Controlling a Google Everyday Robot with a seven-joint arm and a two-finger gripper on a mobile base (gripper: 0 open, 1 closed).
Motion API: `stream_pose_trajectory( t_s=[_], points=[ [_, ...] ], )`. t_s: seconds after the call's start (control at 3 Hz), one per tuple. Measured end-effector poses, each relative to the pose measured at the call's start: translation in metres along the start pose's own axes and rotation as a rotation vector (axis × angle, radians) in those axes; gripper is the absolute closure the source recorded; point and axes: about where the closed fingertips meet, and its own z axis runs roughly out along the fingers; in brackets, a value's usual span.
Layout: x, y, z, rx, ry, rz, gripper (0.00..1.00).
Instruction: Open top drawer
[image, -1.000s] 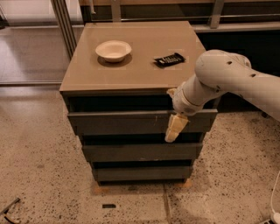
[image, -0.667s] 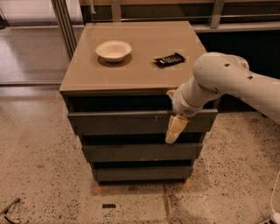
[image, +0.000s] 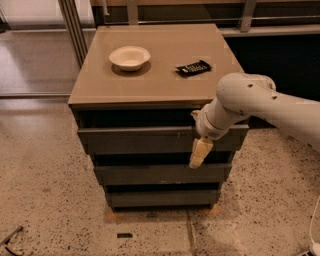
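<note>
A grey three-drawer cabinet stands under a tan worktop. The top drawer is the widest front, just below the worktop, and its long axis runs left to right. The gripper hangs in front of the right part of that front, with its pale tip pointing down past the lower edge. The drawer probably slides out towards the camera. The arm's wrist hides the contact, but the gripper is spread.

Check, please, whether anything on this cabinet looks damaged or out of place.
Only small pale scratches on the top drawer front, right of centre. The gripper hangs at that drawer's lower edge, further right. Nothing looks spilled or askew.
</note>
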Motion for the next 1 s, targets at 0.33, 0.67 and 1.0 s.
stream_pose_trajectory(
  t_s=[0.33, 0.67, 1.0],
  points=[
    [0.007, -0.007, 0.022, 0.006, -0.011, -0.008, 0.00],
    [0.016, -0.033, 0.067, 0.030, -0.064, -0.056, 0.00],
    [0.016, -0.033, 0.067, 0.030, -0.064, -0.056, 0.00]
  ],
)
